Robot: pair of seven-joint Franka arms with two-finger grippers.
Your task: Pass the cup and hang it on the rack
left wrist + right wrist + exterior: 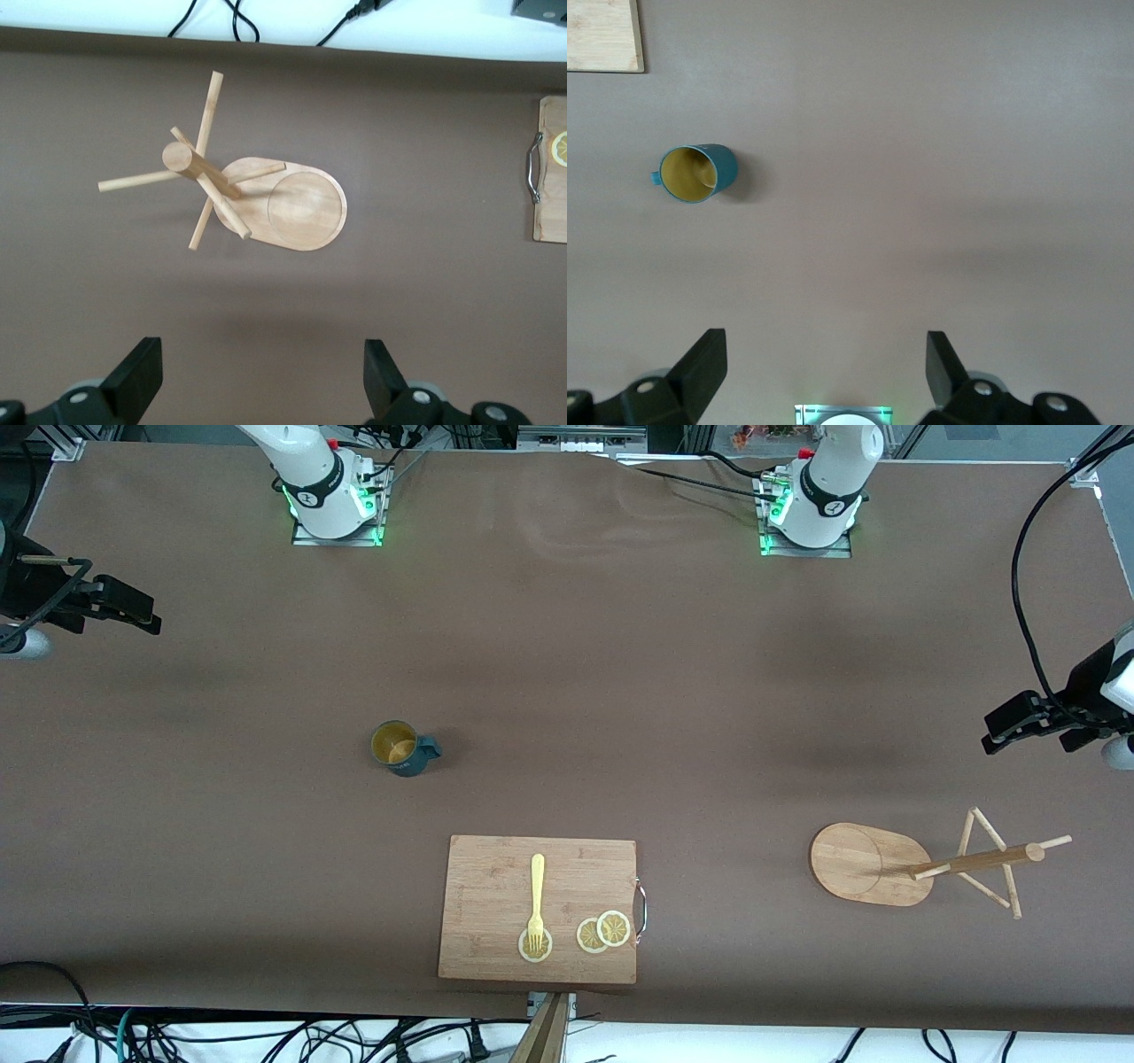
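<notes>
The dark teal cup [405,748] stands upright on the brown table, yellowish inside, its handle toward the left arm's end. It also shows in the right wrist view [700,173]. The wooden rack [855,859] stands on its oval base toward the left arm's end, and shows in the left wrist view [301,208]. My right gripper [133,609] is open and empty over bare table at the right arm's end [824,354]. My left gripper [1010,726] is open and empty over bare table at the left arm's end [261,363].
A rectangular wooden cutting board [496,877] lies nearer to the front camera than the cup. On it are a yellow fork [536,895] and lemon slices [604,932]. Its metal handle [533,168] shows in the left wrist view. Cables hang past the table's front edge.
</notes>
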